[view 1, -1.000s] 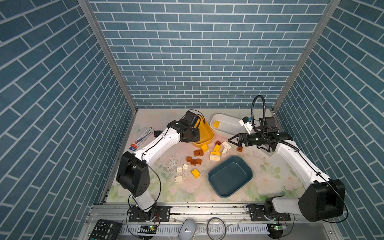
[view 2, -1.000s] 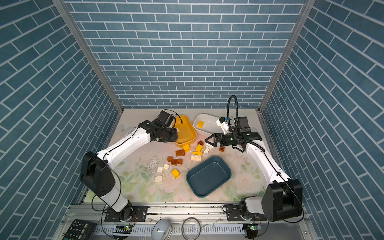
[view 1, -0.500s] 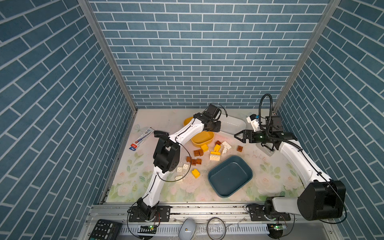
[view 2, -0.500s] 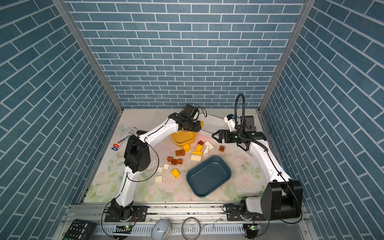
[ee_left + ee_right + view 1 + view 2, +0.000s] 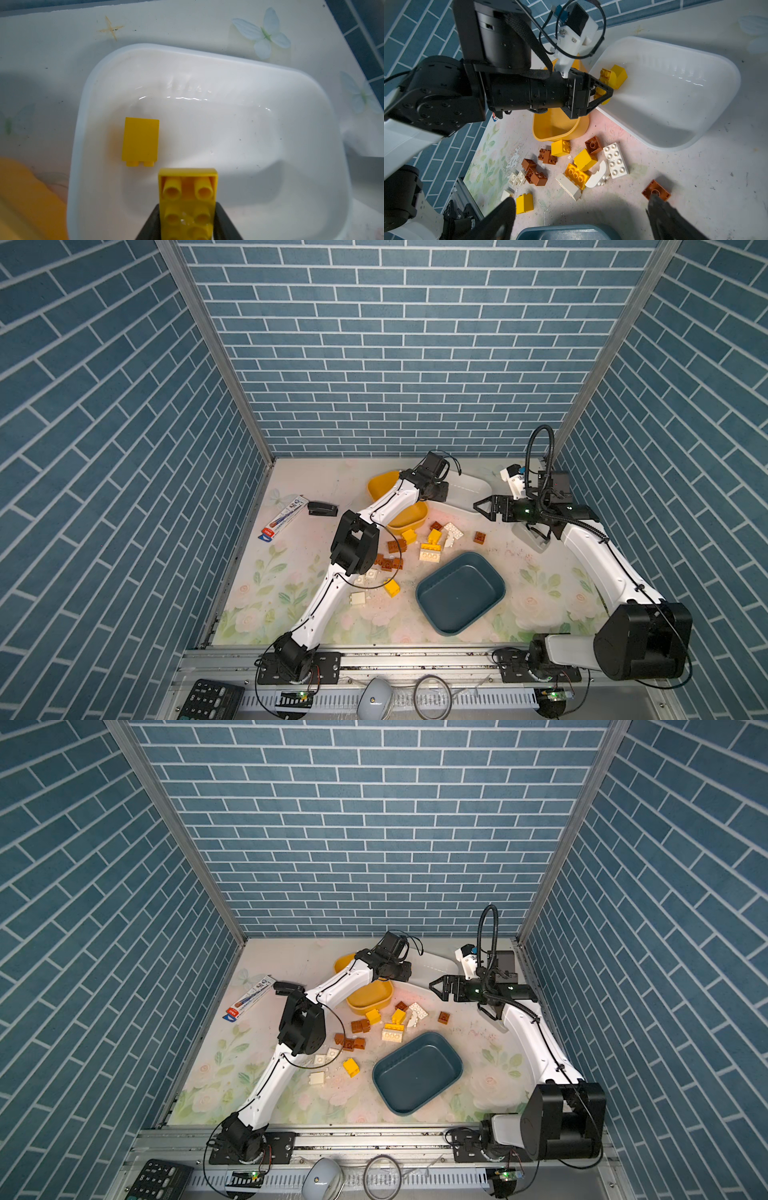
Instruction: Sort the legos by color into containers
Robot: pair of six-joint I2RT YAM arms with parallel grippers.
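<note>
Left claw (image 5: 187, 207) gripping a yellow studded lego (image 5: 188, 187) above the glossy white tub (image 5: 249, 135), second yellow lego (image 5: 140, 141) lying inside, right claw (image 5: 481, 509) spread open, empty.

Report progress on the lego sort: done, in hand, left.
Done: one yellow brick lies in the white tub. In hand: the left hand holds a second brick, also yellow, over that tub; the right hand is open and empty. Left: the loose bricks on the table, yellow, white and brown; the teal tub is empty.
</note>
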